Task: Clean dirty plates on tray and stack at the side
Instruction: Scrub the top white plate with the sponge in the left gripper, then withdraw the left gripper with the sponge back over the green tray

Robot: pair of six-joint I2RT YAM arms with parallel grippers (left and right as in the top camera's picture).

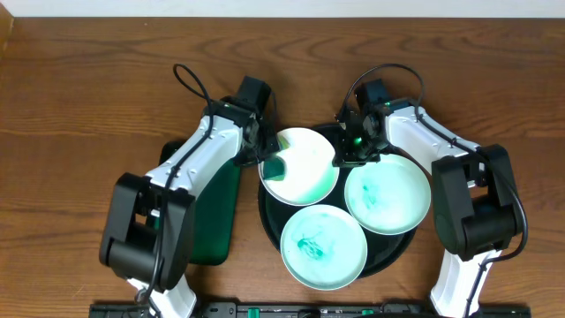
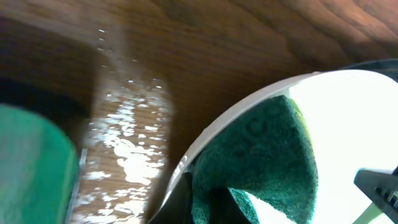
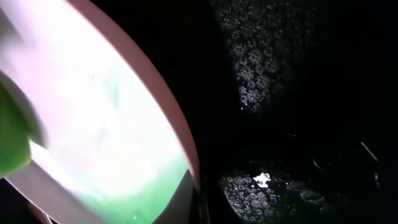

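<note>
Three white plates lie on the round black tray (image 1: 265, 208). The back-left plate (image 1: 309, 155) has green smears at its front half; the right plate (image 1: 388, 196) and the front plate (image 1: 323, 247) are smeared turquoise. My left gripper (image 1: 265, 157) is shut on a green sponge (image 1: 274, 167) pressed on the back-left plate's left edge. The left wrist view shows the gripper (image 2: 202, 202), the sponge (image 2: 261, 149) and that plate (image 2: 354, 118). My right gripper (image 1: 347, 157) is shut on this plate's right rim; the right wrist view shows its jaws (image 3: 200, 200), the plate (image 3: 93, 106) and the tray (image 3: 286, 87).
A rectangular green tray (image 1: 219, 221) lies left of the black tray, partly under my left arm, and shows in the left wrist view (image 2: 31, 168). A wet shiny patch (image 2: 130, 143) lies on the wood table (image 1: 79, 106) between it and the plate.
</note>
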